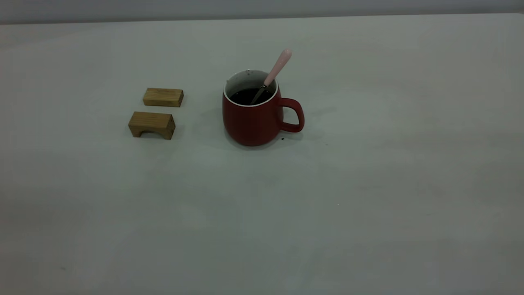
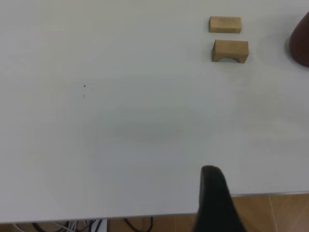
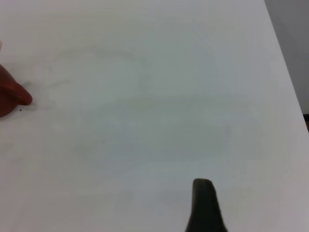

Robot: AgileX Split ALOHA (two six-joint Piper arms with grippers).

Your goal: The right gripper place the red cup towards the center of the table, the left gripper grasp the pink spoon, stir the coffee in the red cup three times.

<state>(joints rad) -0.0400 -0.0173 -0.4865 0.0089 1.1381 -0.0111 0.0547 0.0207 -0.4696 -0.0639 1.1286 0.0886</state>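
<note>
Cup mid-counter, spoon standing in coffee; both grippers well apart at counter edges, empty, open or closed unclear.

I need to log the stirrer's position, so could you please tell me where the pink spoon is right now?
In the exterior view the pink spoon stands in the red cup near the table's center, its handle leaning on the rim above the cup's handle.

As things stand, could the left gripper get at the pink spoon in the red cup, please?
Probably yes. The pink spoon leans out of the red cup, handle up and uncovered, and only the two wooden blocks sit on that side, low on the table.
</note>
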